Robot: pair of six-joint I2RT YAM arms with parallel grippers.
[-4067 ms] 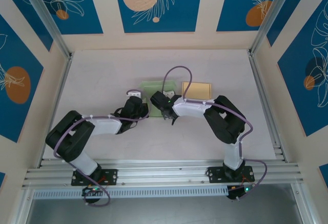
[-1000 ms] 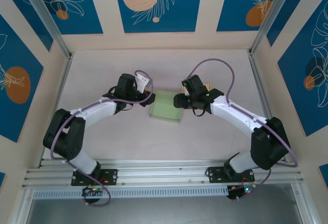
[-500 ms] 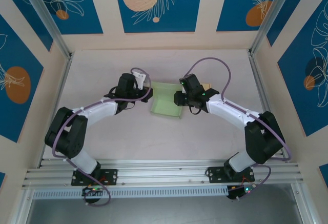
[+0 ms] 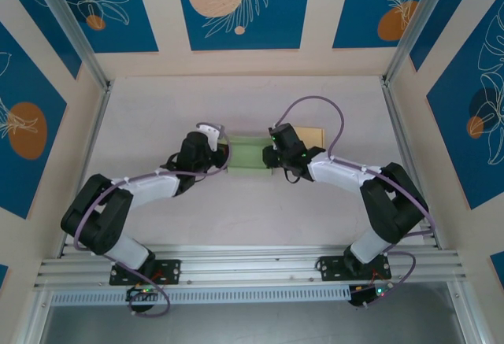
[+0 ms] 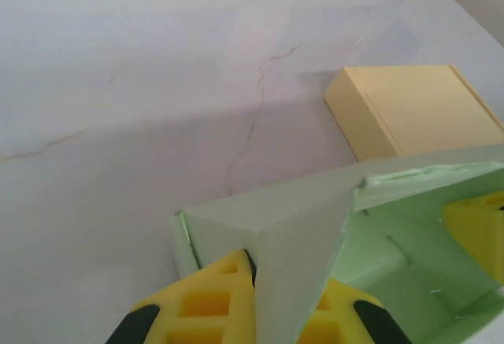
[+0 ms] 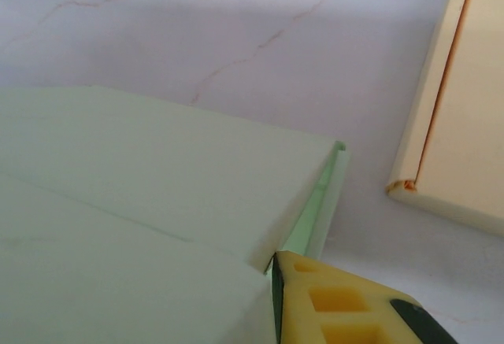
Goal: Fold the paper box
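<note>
Left claw (image 4: 222,153) is closed tight on the left wall of the pale green paper box (image 4: 249,155), mid-desk (image 4: 157,108). Right claw (image 4: 272,153) narrowly pinches its right wall. A tan box (image 4: 309,134) lies at its 2 o'clock.

Left arm (image 4: 146,184) and right arm (image 4: 350,172) reach inward, wrists facing; left fingers (image 5: 206,306) pinched shut.

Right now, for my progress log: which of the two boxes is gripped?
The green box, its wall pinched by the left gripper, with the right gripper at its opposite side; the tan box lies apart, untouched.
</note>
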